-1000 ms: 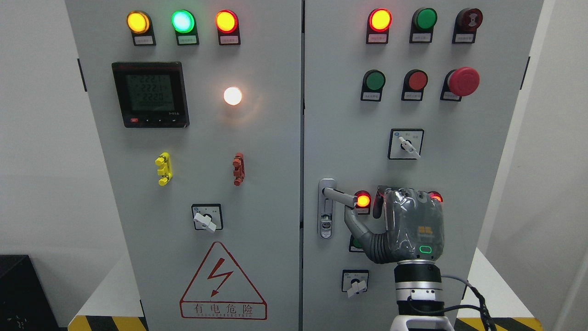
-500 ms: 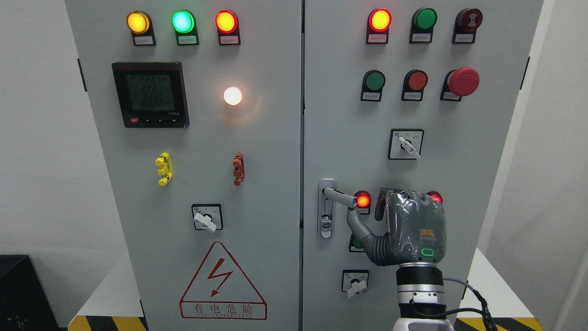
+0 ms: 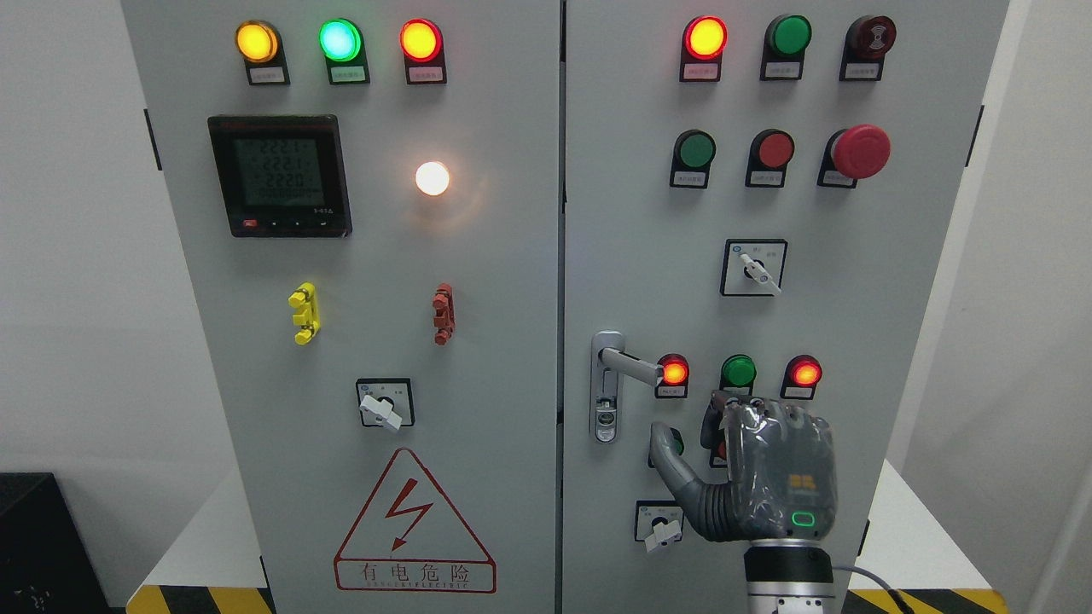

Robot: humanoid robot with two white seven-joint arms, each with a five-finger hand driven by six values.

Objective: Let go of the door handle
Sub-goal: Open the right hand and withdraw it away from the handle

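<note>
The right hand (image 3: 772, 477) is dark grey with a glossy, wrinkled covering over its back, segmented ribbed joints at the thumb base, an orange square logo near centre, and a green-lit oval ring at 6 o'clock; below sits a black-and-silver cylindrical wrist, a black cable at 4 o'clock

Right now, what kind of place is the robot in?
Probably an electrical or industrial control room. It faces a grey electrical cabinet with glowing indicator lights, a digital meter, a red emergency stop button and a lightning-bolt warning sign.
</note>
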